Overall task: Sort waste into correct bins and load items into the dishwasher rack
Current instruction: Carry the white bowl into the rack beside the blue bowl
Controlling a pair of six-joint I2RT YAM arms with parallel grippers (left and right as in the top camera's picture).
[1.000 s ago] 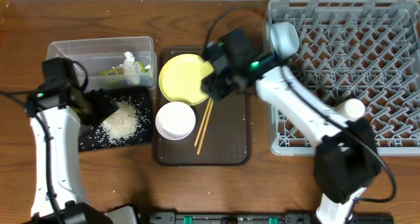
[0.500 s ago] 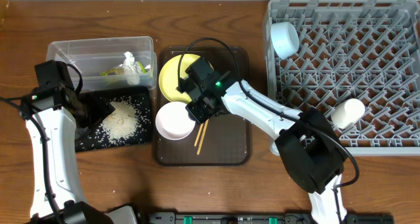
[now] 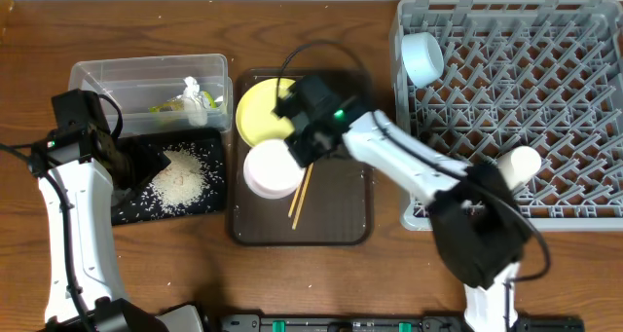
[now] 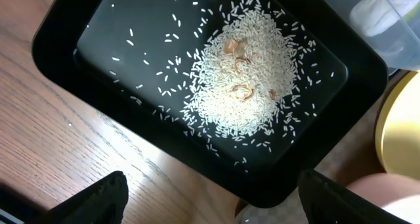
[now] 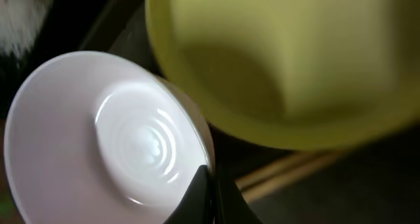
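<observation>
Shallow black tray (image 4: 154, 137) on wooden table (image 4: 59, 138): one heap of white rice grains (image 4: 252, 79) with a few tan scraps, loose grains scattered around. Right edge: clear tub (image 4: 387, 20) corner, yellow plate (image 4: 401, 129) rim, white bowl (image 4: 387, 191). Bottom corners: left gripper (image 4: 213, 201), fingers wide apart.

Glossy white bowl (image 3: 272, 170), matt black tray (image 4: 105, 73), grey plastic rack (image 3: 545, 98), wooden table (image 3: 175, 269).

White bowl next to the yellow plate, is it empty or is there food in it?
Empty. In the right wrist view the white bowl shows a bare, glossy inside with nothing lying in it.
</observation>
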